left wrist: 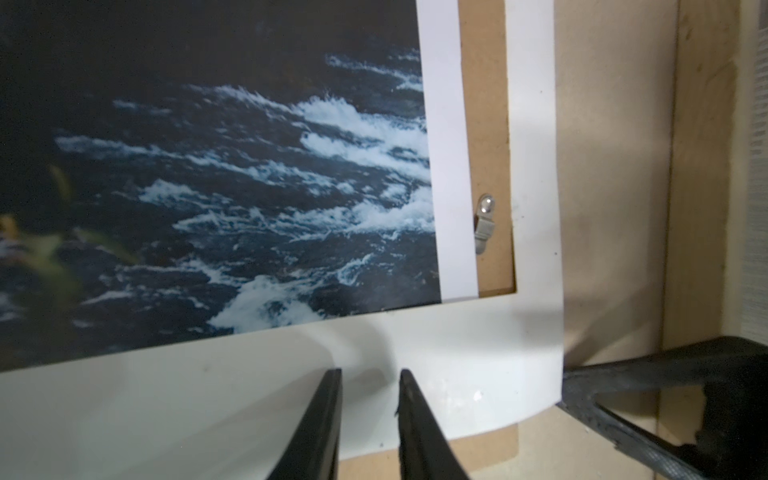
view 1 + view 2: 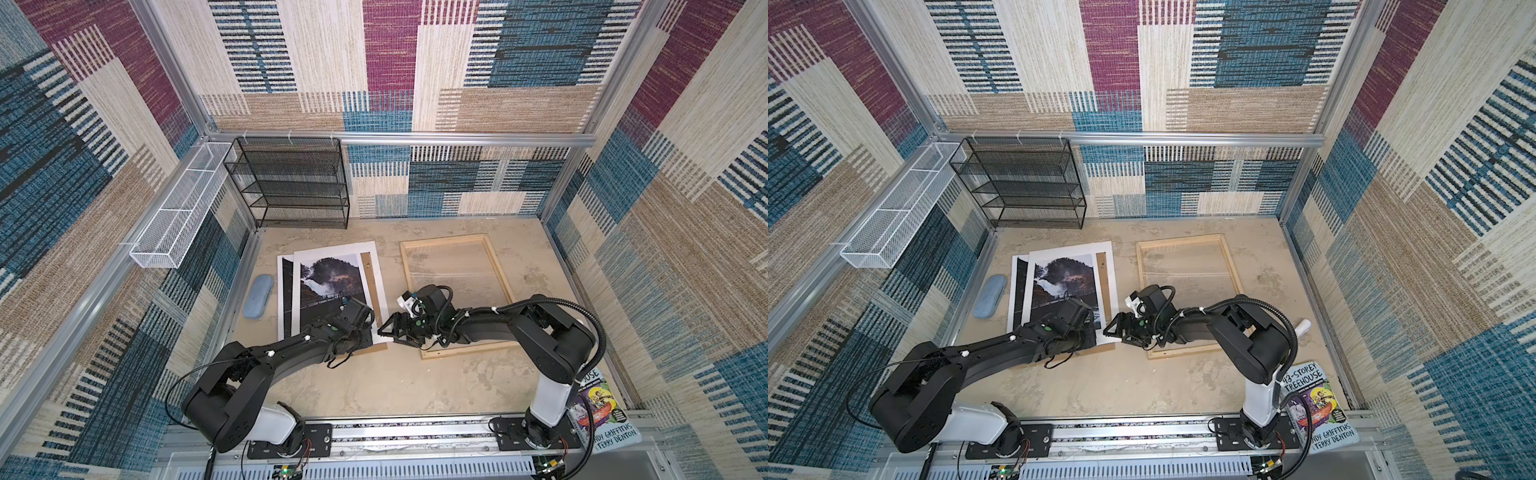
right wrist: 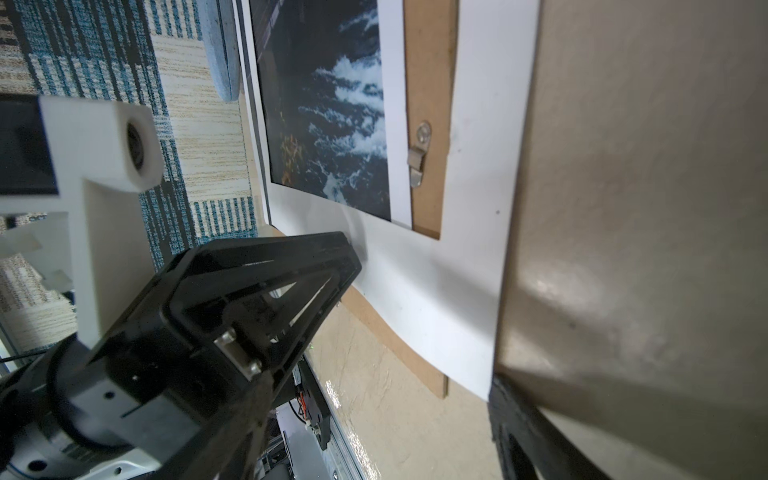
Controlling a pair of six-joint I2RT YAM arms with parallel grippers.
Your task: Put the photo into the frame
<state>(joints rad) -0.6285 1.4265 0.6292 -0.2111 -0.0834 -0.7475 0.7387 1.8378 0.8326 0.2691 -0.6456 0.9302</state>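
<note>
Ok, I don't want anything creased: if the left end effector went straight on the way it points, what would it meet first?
Likely the white mat board, right ahead of the left end effector; the photo lies just beyond. Depth is unclear, so it may already touch.

Fingers (image 1: 320,424) narrowly parted above white mat (image 1: 187,399), near photo (image 1: 208,174) edge.

The photo (image 2: 328,286) is paper with a faint sheen, the frame (image 2: 440,242) bare pale wood, the backing board (image 1: 486,124) matt brown fibreboard, the fingers (image 1: 320,428) smooth black plastic.
</note>
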